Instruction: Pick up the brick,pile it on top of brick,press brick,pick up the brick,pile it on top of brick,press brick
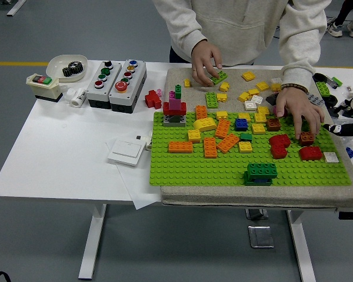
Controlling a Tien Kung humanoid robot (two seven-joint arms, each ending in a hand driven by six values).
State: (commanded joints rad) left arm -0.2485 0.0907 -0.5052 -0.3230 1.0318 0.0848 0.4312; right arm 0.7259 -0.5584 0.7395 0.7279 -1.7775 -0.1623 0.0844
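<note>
Several loose bricks lie on a lime green baseplate (223,167) set on a grey mat. A dark green stacked brick (260,172) stands near the front edge, with red bricks (278,145) to its upper right. A red, magenta and grey stack (175,109) stands at the plate's back left. One of the person's hands (207,60) rests on a green brick (217,76) at the back. The person's other hand (295,110) touches a brown brick (306,138) on the plate. My right hand (348,127) lies at the right edge, mostly cut off.
Two grey button boxes (116,82), a white bowl holding a gear (66,66) and a cream switch (42,85) stand at the back left. A white switch plate (126,151) lies on paper left of the baseplate. Red bricks (152,98) sit beside the mat.
</note>
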